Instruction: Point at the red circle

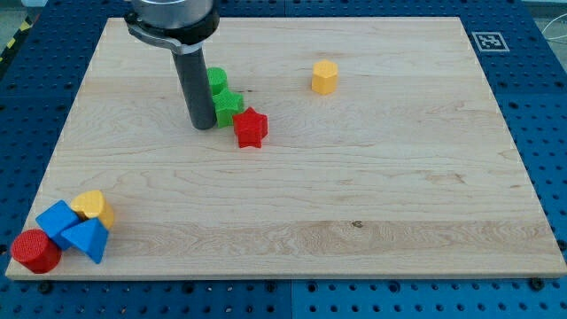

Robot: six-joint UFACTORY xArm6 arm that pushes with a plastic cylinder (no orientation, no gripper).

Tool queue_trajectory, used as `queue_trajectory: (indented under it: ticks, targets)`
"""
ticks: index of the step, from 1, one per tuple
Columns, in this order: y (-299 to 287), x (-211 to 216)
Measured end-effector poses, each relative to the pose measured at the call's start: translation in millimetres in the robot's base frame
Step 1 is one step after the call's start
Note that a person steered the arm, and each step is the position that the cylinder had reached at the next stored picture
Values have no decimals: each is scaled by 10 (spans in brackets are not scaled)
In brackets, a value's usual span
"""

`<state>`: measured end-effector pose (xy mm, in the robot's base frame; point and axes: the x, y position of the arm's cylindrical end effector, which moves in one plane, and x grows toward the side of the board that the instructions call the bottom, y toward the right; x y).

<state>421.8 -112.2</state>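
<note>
The red circle [35, 251], a short red cylinder, lies at the view's bottom left corner of the wooden board [354, 195]. It touches a blue cube [58, 219] and sits next to a blue triangle [87, 240] and a yellow block [92, 206]. My tip [203, 126] rests on the board in the upper middle left, far from the red circle, up and to the right of it. The tip stands just left of a green star [229, 106] and a red star [251, 128]. A green cylinder [215, 81] is partly hidden behind the rod.
A yellow hexagon [324, 77] stands alone near the view's top centre. A square marker tag [489, 41] sits at the board's top right corner. Blue perforated table [549, 133] surrounds the board.
</note>
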Motion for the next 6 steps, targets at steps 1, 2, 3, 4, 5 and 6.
queue_trajectory:
  ticks: [1,2,3,4,5,6]
  targets:
    - [-80,154]
    - [-115,514]
    - [-63,800]
    - [164,960]
    - [497,982]
    - [867,937]
